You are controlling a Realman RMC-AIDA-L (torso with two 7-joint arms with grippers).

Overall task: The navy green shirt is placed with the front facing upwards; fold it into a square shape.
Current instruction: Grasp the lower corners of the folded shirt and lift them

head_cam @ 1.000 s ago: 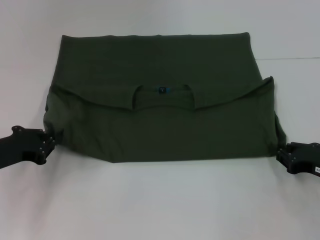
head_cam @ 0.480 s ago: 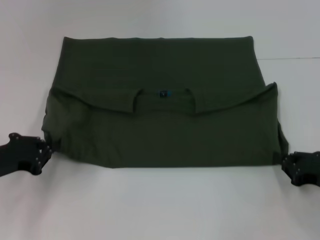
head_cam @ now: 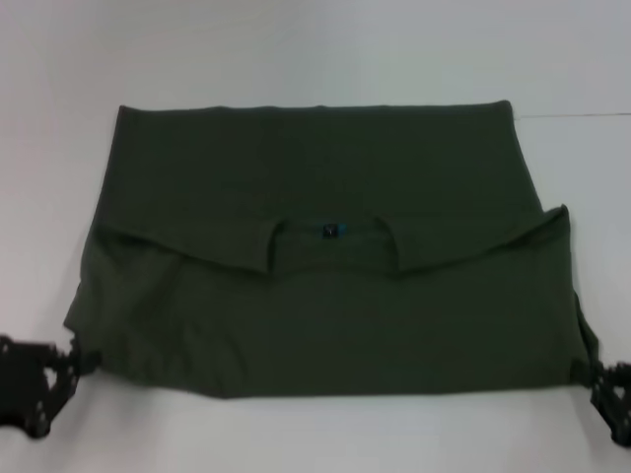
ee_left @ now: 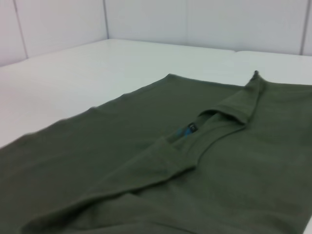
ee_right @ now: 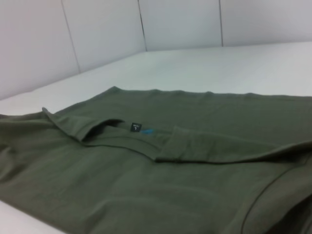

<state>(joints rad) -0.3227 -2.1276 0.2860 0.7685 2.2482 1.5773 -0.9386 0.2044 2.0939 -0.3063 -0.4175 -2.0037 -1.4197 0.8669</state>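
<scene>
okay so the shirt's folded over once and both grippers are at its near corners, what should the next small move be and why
Probably draw both grippers a touch further toward the robot to smooth the shirt. The left gripper and right gripper sit at its near corners, the upper layer's edge sags unevenly across the collar with the neck label, and the near hem bows. The jaws grip the cloth.

The dark green cotton shirt [head_cam: 315,286] hides its own front. Both black grippers, left [head_cam: 35,382] and right [head_cam: 611,394], are cut off at the edges.

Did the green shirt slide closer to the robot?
Yes. The navy green shirt has slid toward the robot: its far edge now lies level with the table seam, not beyond it.
</scene>
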